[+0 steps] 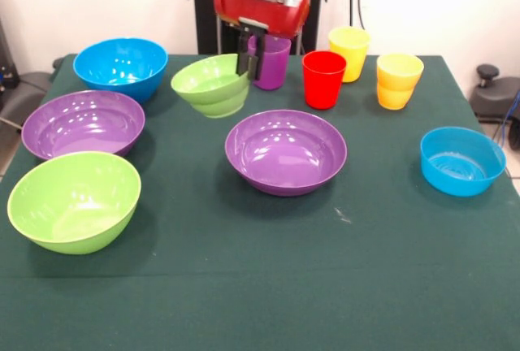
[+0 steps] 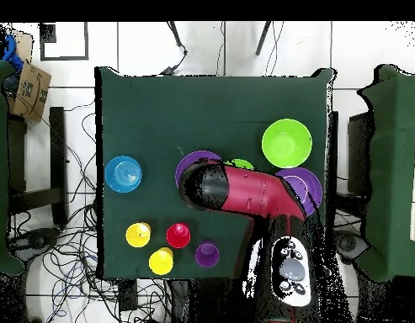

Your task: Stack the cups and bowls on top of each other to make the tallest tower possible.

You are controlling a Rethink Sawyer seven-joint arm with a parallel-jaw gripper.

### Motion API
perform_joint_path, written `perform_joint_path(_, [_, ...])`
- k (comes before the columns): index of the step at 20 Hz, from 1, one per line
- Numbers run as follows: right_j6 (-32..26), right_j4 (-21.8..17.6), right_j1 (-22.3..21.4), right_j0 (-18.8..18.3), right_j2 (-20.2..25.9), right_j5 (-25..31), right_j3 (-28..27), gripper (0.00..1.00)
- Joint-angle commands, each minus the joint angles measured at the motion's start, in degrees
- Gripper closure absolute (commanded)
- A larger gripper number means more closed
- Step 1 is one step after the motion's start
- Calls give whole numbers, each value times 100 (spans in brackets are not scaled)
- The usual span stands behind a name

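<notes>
Currently the gripper (image 1: 246,64) is clamped on the right rim of the tilted small green bowl (image 1: 213,85); the central large purple bowl (image 1: 285,152), the likely base, lies nearer the camera.

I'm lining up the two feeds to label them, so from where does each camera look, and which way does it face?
Front view: sits across the table, facing the robot; sees all the bowls and cups; shows the gripper gripping the rim of the tilted small green bowl.
Overhead view: sits above, looking straight down on the table; the red arm hides part of the central purple bowl.
Shared: the red cup, the small blue bowl and the large lime green bowl.
</notes>
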Motion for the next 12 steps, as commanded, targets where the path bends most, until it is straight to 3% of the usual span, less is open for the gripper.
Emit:
perform_joint_path(1, [697, 180, 403, 322, 335, 767, -489, 100])
perform_joint_path(12, [760, 210, 739, 624, 154, 656, -692, 100])
